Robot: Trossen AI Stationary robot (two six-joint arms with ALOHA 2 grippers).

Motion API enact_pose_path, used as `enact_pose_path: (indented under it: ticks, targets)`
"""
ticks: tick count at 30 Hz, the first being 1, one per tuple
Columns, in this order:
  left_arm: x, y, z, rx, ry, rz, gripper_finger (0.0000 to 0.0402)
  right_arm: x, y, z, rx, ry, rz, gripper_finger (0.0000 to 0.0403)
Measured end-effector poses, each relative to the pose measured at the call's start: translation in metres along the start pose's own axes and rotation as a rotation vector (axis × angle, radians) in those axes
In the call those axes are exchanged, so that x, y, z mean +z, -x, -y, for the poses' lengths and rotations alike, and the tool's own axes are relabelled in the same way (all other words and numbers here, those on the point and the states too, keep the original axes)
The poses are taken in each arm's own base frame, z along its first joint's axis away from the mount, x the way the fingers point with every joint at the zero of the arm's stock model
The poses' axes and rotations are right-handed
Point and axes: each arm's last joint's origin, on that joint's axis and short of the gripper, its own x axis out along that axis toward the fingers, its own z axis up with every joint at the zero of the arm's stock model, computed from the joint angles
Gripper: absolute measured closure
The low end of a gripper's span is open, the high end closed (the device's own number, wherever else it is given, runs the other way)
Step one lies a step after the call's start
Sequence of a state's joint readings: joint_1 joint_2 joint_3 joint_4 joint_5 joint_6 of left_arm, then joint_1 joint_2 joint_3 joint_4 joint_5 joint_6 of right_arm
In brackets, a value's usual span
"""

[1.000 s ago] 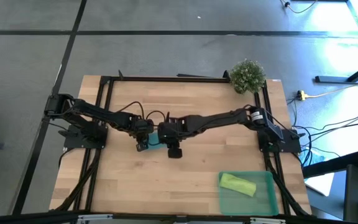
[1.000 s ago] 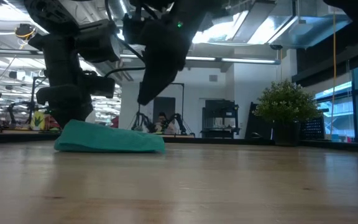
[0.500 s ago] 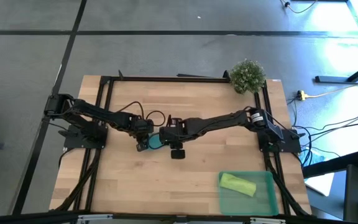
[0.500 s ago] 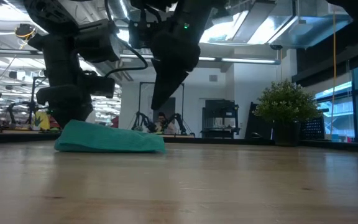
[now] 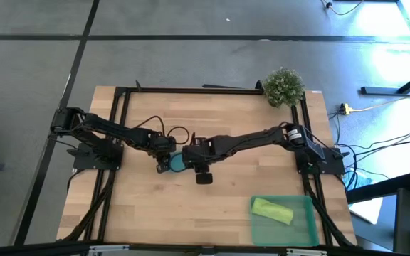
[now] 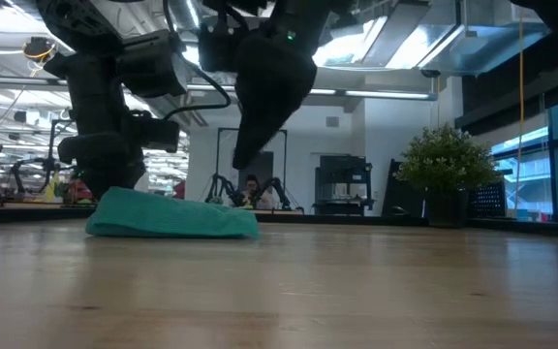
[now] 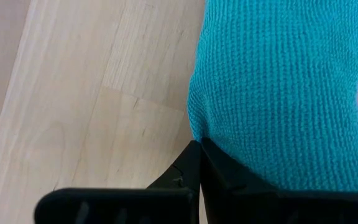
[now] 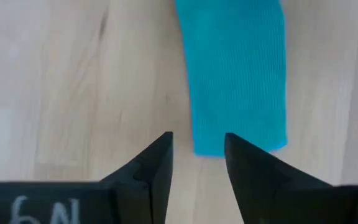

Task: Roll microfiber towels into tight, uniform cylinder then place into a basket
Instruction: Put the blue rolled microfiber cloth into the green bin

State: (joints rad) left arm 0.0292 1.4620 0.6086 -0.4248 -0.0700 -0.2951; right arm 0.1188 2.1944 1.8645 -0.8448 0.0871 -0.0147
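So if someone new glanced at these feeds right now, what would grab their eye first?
Probably the teal towel at mid-table, lying as a low folded bundle with both arms meeting over it: the left gripper shut and pressed against the cloth, the right gripper part open, hovering above its end. Next, the lime green towel, already rolled and lying in the basket at the table's near right corner.

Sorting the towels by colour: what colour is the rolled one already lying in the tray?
Lime green, inside the translucent green plastic tray; the high view shows it best.
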Motion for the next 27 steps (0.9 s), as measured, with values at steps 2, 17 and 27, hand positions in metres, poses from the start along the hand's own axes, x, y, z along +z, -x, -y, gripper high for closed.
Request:
enact_pose_path:
  ticks: [2, 17, 27]
  targets:
    - [0.000, 0.000, 0.000, 0.000, 0.000, 0.000, 0.0401, 0.003, -0.002, 0.000, -0.012, 0.065, 0.034, 0.0257]
    - [0.001, 0.000, 0.000, -0.002, 0.002, 0.011, 0.0401, -0.007, -0.033, 0.007, -0.112, 0.131, 0.098, 0.0056]
    - [0.002, 0.000, 0.000, -0.004, 0.002, 0.019, 0.0401, -0.011, -0.046, 0.037, -0.069, 0.149, 0.182, 0.0007]
